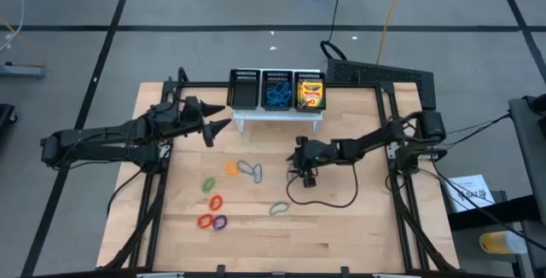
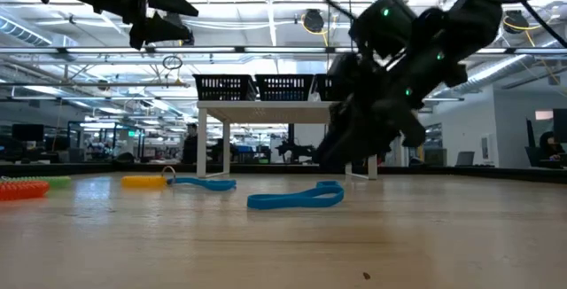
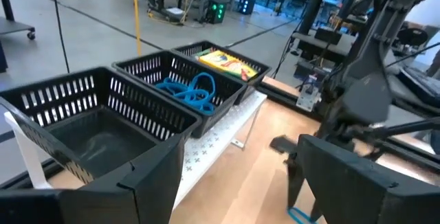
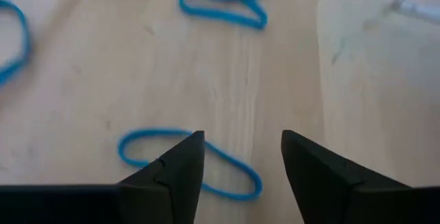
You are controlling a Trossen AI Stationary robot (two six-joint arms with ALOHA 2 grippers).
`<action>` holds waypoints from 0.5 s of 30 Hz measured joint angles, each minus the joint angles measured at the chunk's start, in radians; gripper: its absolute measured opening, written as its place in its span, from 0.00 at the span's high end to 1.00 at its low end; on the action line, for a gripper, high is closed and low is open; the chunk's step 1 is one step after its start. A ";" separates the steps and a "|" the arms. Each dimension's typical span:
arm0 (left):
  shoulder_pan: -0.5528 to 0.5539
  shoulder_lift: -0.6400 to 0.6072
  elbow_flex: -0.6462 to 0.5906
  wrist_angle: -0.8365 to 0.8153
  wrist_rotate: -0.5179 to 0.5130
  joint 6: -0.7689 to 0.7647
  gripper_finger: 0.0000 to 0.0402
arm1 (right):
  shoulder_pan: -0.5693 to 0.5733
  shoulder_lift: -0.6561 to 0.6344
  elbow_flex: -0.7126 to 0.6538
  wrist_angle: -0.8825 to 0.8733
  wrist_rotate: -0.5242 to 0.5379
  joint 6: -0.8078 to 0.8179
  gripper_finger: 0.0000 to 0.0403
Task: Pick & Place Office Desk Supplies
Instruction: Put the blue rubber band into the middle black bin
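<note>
My right gripper (image 1: 305,176) (image 4: 240,148) points down over the table's middle, open, and touches nothing. One blue loop (image 4: 189,162) lies on the wood beneath its fingertip, and others (image 4: 223,4) lie farther off. In the low view it (image 2: 341,152) hangs just above a blue loop (image 2: 297,198). Orange (image 1: 230,168), green (image 1: 208,182), red (image 1: 204,221) and purple (image 1: 220,222) loops and blue loops (image 1: 250,171) (image 1: 279,208) lie flat on the table. Crayon boxes (image 1: 310,92) (image 3: 223,62) fill the organiser's right compartment, and blue loops (image 1: 275,95) (image 3: 192,92) lie in the middle one. My left gripper (image 1: 217,116) (image 3: 237,183) waits open, raised left of the organiser.
The black mesh organiser (image 1: 244,89) (image 2: 266,87) stands on a white stand (image 1: 279,116) at the table's far edge; its left compartment (image 3: 89,131) holds nothing. A black cable (image 1: 328,201) loops on the wood near my right arm. Bare wood spans the near edge.
</note>
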 joint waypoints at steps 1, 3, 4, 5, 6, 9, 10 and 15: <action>0.000 0.002 0.000 0.004 0.000 0.000 0.27 | -0.005 0.014 0.001 0.000 -0.001 -0.001 0.55; 0.000 0.006 0.000 0.001 0.000 0.000 0.27 | -0.016 0.035 0.001 -0.005 -0.001 -0.002 0.57; 0.000 0.007 0.000 -0.002 0.000 0.000 0.27 | -0.021 0.044 0.001 0.000 -0.002 -0.002 0.58; 0.000 0.007 0.000 -0.001 0.000 0.000 0.27 | -0.024 0.052 0.001 0.004 -0.006 -0.001 0.58; 0.000 0.008 0.000 0.003 0.000 0.000 0.27 | -0.029 0.057 0.001 0.004 -0.008 0.002 0.59; 0.000 0.018 0.000 -0.001 0.000 0.000 0.27 | -0.041 0.058 0.003 -0.015 -0.024 0.027 0.61; 0.000 0.019 0.000 -0.004 0.000 0.000 0.27 | -0.044 0.058 0.003 -0.030 -0.031 0.028 0.62; 0.000 0.018 0.000 -0.001 0.000 0.000 0.27 | -0.049 0.048 0.003 -0.072 -0.053 0.051 0.66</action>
